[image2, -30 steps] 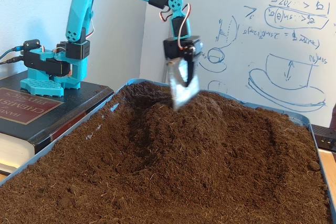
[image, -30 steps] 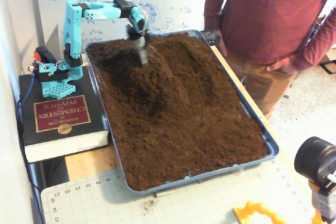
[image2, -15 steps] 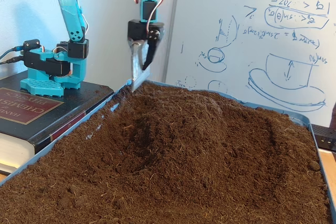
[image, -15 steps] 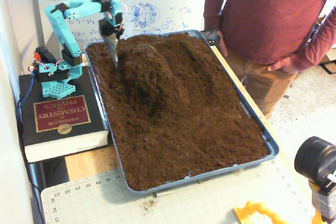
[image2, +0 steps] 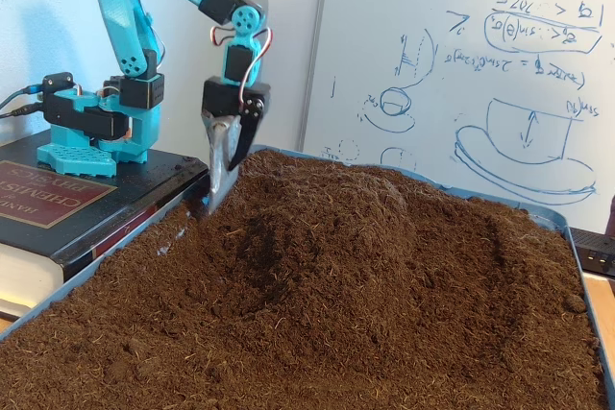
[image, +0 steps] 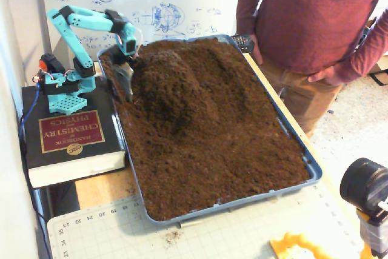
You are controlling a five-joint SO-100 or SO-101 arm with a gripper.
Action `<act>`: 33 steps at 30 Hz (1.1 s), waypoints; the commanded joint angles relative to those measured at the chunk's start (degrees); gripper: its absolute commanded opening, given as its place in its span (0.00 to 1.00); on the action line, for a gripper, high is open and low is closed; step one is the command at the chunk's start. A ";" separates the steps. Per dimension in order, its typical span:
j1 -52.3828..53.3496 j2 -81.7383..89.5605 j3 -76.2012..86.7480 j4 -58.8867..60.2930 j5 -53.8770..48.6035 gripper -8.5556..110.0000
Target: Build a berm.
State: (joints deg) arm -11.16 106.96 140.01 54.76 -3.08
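The jaws (image2: 219, 175) (image: 126, 83) are seen pointing down at the far-left edge of the soil in both fixed views, with a flat metal scoop blade (image2: 217, 162) reaching into the dirt; whether they are apart or closed cannot be told. They are carried by a turquoise plastic arm (image: 82, 19) bolted to a dark hardcover book (image: 66, 134). Just beside the blade, the long rounded ridge of dark brown soil (image: 176, 89) (image2: 375, 228) is heaped inside a shallow blue tray (image: 306, 162) on the worktop.
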 commanded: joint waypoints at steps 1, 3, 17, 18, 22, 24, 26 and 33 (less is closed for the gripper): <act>4.75 -5.63 -1.05 -11.60 -1.58 0.08; 6.06 -10.81 -1.14 -18.19 -2.81 0.08; 7.65 -35.07 -24.35 -37.35 -4.57 0.07; 7.65 -36.04 -26.19 -37.35 -4.57 0.07; 7.65 -38.23 -31.82 -37.35 -4.48 0.07; 7.65 -38.76 -33.66 -37.35 -4.48 0.07; 7.56 -38.85 -34.89 -37.35 -4.48 0.07; 7.47 -37.71 -39.11 -37.35 -4.57 0.07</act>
State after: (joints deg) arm -4.48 71.02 121.11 25.66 -7.91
